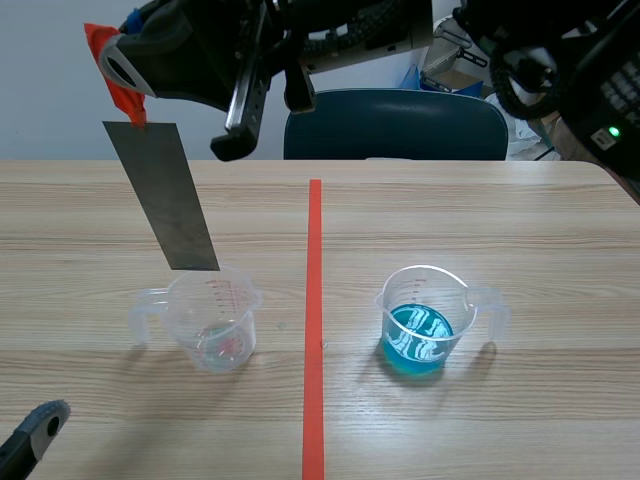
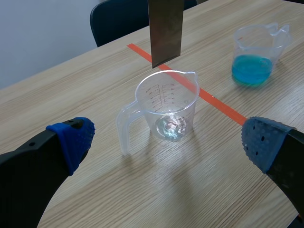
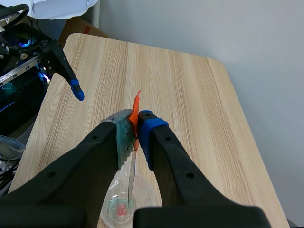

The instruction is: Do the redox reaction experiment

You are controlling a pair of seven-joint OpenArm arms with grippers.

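Right tool holds metal strip above clear cup

Noted: strip smooth dull grey metal; clear cup, blue-filled cup glossy transparent plastic (first bears red print); table matt pale wood grain

A light wood-grain bench is stretching across the room; a dark blue padded chair is standing at its far edge, a pale plain wall rising behind.
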